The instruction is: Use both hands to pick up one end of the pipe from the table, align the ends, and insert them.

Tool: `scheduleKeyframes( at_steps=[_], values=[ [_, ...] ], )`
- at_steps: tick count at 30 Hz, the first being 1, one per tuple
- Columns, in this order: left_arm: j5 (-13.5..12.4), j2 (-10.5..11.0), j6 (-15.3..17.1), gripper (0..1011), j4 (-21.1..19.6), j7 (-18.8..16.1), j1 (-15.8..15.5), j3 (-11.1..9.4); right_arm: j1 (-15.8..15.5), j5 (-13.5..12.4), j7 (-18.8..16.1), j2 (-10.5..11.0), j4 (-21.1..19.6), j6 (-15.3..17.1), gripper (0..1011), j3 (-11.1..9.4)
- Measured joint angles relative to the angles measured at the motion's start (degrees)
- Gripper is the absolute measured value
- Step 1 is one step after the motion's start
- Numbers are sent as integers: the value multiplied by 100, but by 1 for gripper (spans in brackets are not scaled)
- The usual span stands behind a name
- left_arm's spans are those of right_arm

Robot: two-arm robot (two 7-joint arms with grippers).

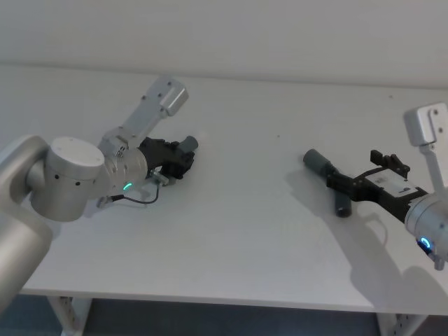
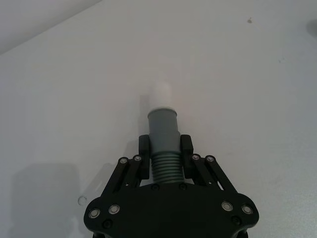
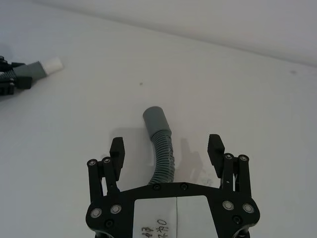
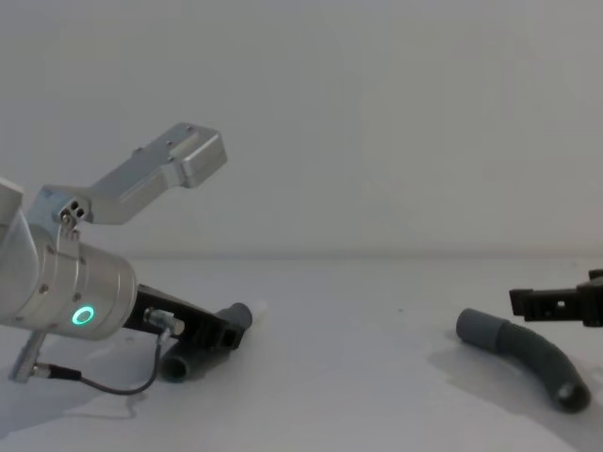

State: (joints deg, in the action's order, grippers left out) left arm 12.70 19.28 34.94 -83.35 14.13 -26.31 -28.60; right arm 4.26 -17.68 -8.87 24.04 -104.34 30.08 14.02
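On the left of the white table [image 1: 245, 238], my left gripper [image 1: 179, 160] is shut on one ribbed dark grey pipe piece [image 2: 164, 166], just behind its smooth grey cuff [image 2: 163, 128]. A white tip [image 2: 162, 92] sticks out of that end, low over the table. The other curved pipe piece [image 1: 329, 183] lies flat on the right, its cuff [image 3: 156, 119] pointing away from my right gripper [image 3: 166, 147]. That gripper hangs open a little above the hose, with a finger [image 3: 117, 148] on each side of it and not touching it.
The table's far edge meets a plain pale wall [image 4: 377, 122]. A thin black cable [image 4: 113, 381] loops under my left wrist. Bare tabletop separates the two pipe pieces.
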Motion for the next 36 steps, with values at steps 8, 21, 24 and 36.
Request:
scheduleKeyframes(
  at_steps=[8, 21, 24, 36],
  values=[
    [0, 0, 0, 354, 0, 0, 0, 0, 91, 81, -62, -9, 134, 65, 1001, 92],
    [0, 0, 0, 354, 0, 0, 0, 0, 266, 220, -176, -60, 423, 95, 1001, 246],
    [0, 0, 0, 354, 0, 0, 0, 0, 308, 254, -198, -84, 499, 103, 1001, 276],
    [0, 0, 0, 354, 0, 0, 0, 0, 438, 346, -220, -193, 720, 147, 1001, 352]
  ],
)
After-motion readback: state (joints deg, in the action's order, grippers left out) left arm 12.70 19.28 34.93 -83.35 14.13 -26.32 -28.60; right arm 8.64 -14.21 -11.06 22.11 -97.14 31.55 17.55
